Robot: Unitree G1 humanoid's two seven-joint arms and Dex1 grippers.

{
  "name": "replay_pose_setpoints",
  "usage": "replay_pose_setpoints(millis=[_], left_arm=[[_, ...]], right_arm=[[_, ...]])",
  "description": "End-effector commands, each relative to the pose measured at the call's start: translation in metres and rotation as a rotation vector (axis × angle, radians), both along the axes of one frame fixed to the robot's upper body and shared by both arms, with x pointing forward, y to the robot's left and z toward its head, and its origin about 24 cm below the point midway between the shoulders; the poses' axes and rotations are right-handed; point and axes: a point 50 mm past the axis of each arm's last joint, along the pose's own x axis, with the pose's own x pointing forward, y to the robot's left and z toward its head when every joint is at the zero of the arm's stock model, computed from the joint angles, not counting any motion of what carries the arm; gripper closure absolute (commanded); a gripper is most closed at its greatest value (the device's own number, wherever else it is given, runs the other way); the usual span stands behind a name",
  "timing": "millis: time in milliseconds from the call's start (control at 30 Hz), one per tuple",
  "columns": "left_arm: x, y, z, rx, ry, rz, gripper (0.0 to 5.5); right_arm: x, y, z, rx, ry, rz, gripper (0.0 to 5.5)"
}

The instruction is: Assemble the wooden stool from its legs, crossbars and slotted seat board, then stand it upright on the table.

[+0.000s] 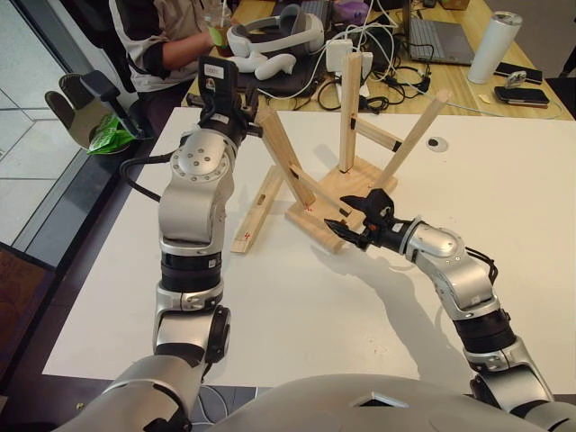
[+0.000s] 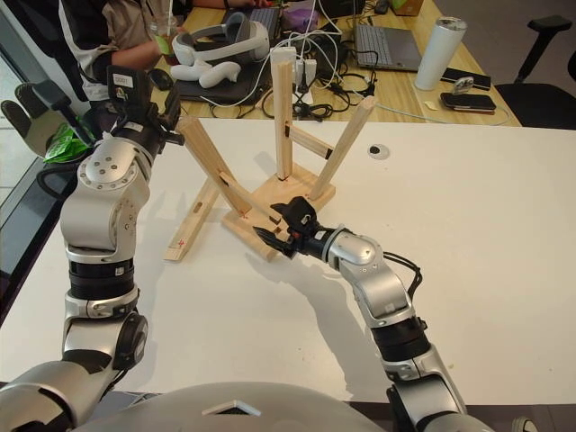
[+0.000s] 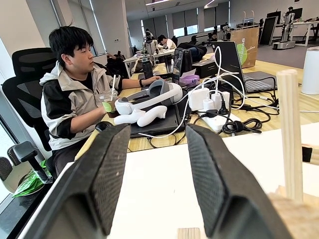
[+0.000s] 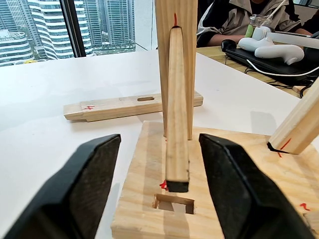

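Note:
The slotted seat board point(image 1: 335, 193) lies flat on the white table with legs sticking up from it. One leg point(image 1: 349, 103) stands upright and another point(image 1: 416, 135) slants, with a crossbar point(image 1: 378, 135) joining them. A third leg point(image 1: 283, 153) leans left, its top at my left gripper point(image 1: 246, 112). In the left wrist view that gripper point(image 3: 159, 134) is open, the wood end point(image 3: 189, 233) to the right of its fingers. My right gripper point(image 1: 348, 219) stands open at the board's near corner. A thin bar's end point(image 4: 177, 184) hangs just over a slot point(image 4: 173, 203) between its fingers.
A loose slotted piece point(image 1: 256, 211) lies flat on the table left of the board. A cable grommet point(image 1: 437, 143) is at the back right. Behind the table a desk holds a headset point(image 1: 274, 40), cables and a tumbler point(image 1: 493, 45). Bare table point(image 1: 297, 315) spreads in front.

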Motion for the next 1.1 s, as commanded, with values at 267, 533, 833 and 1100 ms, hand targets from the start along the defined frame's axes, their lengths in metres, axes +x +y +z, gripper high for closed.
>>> replay_pose_setpoints(millis=[267, 533, 833, 1100], left_arm=[[0.001, -0.009, -0.007, 0.019, 0.033, -0.03, 3.41], [0.001, -0.014, -0.005, 0.02, 0.024, -0.042, 3.41], [-0.003, -0.027, -0.005, 0.047, 0.016, -0.099, 3.41], [-0.005, -0.034, -0.011, 0.06, 0.031, -0.128, 3.41]], right_arm=[[0.005, -0.013, 0.004, -0.045, -0.026, -0.042, 4.41], [0.011, -0.013, -0.002, -0.081, -0.013, -0.033, 5.07], [0.021, 0.006, 0.024, -0.023, -0.071, 0.01, 5.07], [0.025, 0.02, 0.064, 0.065, -0.129, 0.055, 5.08]])
